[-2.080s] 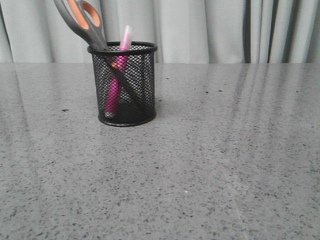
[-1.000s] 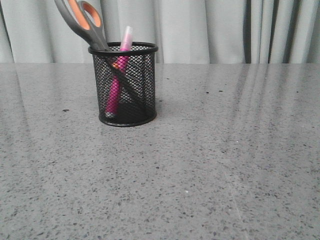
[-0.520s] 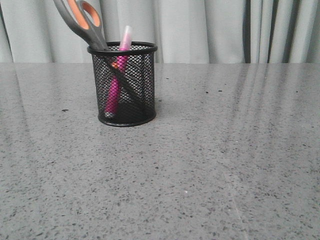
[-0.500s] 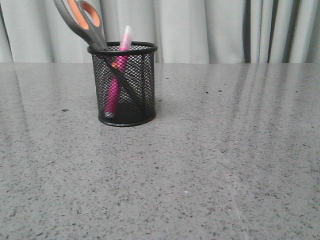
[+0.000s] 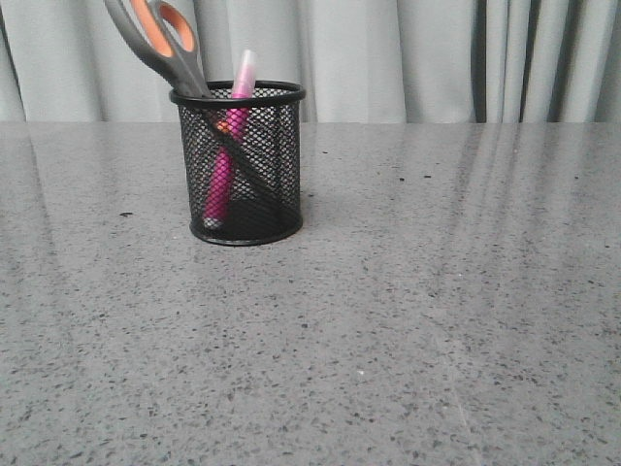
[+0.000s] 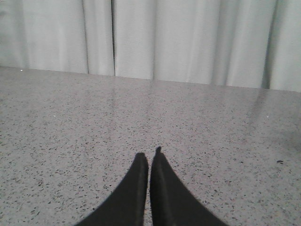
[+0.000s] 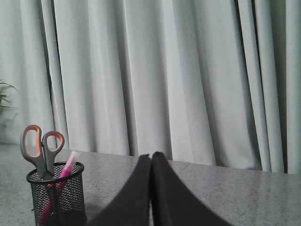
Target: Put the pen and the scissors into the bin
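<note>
Upper left of the front frame: black mesh bin [image 5: 239,163] upright on the speckled grey table [image 5: 408,320]. Inside, leaning: pink pen [image 5: 227,155], pale cap above the rim; scissors [image 5: 163,44], grey-orange handles up and leftward, blades crossing behind the mesh, one handle loop cut off by the frame top. Pale curtain [image 5: 388,58] behind. Left gripper [image 6: 148,160] and right gripper [image 7: 151,160]: fingers pressed together, empty.

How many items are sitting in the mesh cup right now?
2. The scissors stand blades-down, handles leaning out over the left rim of the bin. The pen stands beside them, its cap poking above the rim. Nothing else shows through the mesh.
</note>
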